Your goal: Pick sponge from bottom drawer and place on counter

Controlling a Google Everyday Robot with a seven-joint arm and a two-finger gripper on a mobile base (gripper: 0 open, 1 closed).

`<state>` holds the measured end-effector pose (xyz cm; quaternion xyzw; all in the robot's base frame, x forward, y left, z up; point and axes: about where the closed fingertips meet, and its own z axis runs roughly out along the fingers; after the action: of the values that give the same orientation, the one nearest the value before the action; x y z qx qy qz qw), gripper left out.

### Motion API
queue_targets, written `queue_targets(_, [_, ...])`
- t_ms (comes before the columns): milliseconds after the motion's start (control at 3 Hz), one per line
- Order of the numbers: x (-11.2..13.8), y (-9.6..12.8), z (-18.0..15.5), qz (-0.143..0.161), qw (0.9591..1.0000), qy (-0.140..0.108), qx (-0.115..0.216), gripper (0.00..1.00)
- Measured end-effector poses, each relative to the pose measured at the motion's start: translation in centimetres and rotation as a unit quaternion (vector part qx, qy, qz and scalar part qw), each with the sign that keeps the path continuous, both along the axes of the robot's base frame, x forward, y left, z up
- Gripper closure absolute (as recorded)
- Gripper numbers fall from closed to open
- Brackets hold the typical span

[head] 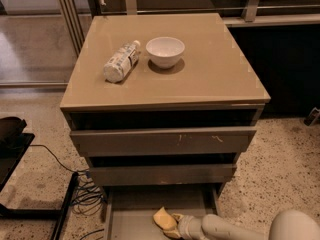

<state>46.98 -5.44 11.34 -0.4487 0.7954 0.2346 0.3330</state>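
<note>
The bottom drawer (pixel 131 210) is pulled out at the bottom of the camera view, its flat grey floor showing. The pale-yellow sponge (pixel 163 218) sits in it, at the tip of my gripper (pixel 175 223). The gripper reaches in from the lower right on its white arm and is closed on the sponge's right edge, just above the drawer floor. The counter (pixel 210 69) is the glossy beige top of the cabinet above.
A white bowl (pixel 165 51) and a plastic bottle (pixel 120 61) lying on its side rest on the counter's back left. The two upper drawers (pixel 162 140) are closed. Black cables (pixel 85 194) and a dark stand lie on the terrazzo floor at left.
</note>
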Motion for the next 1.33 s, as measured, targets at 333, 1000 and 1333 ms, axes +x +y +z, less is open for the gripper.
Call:
queue_targets(333, [-0.1,0.1,0.1,0.006,1.0,0.001,0.0,1.0])
queue_targets(1000, [0.7,-4.6,5.5,0.051,0.9986,-0.012,0.005,1.0])
queue_targets(1333, [0.7,-6.9,9.7,0.084,0.9959,-0.027,0.016,1.0])
